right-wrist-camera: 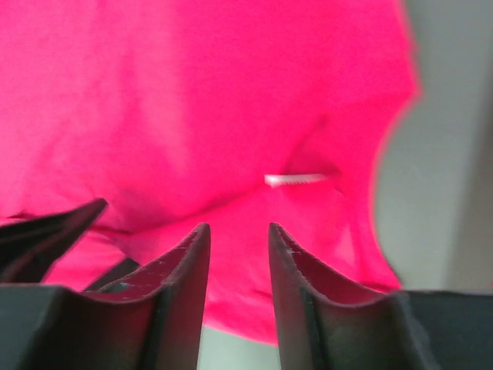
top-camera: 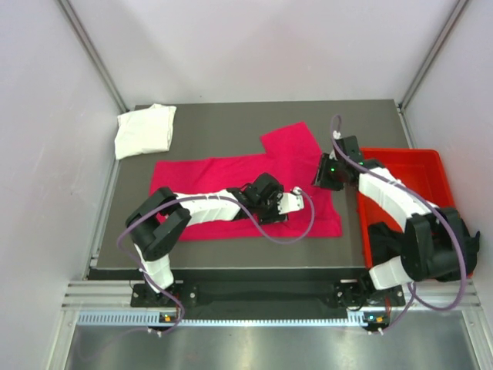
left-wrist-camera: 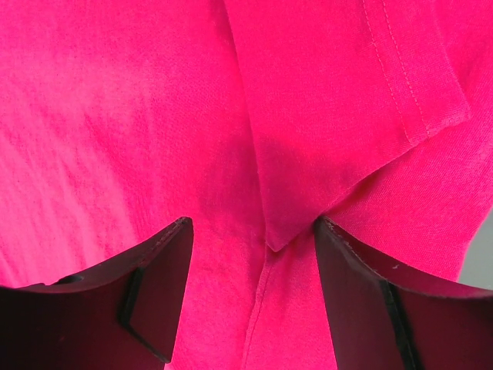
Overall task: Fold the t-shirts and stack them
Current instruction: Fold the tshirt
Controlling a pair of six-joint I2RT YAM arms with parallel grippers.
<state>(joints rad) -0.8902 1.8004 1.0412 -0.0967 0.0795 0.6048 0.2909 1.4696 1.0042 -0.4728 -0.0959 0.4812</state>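
White cloth first: I see the white t-shirt (top-camera: 145,129) folded on the far left corner of the counter (top-camera: 231,116), well apart from the magenta t-shirt (top-camera: 208,173), which lies spread flat across the middle. My left hand (left-wrist-camera: 252,222) hangs low over the pink fabric near its right end, fingers apart with the tip of a folded flap between them but nothing pinched. My right hand (right-wrist-camera: 237,227) sits near it at the shirt's right edge, fingers parted by a narrow gap and gripping nothing, with the red bin (top-camera: 416,166) at the counter's right side.
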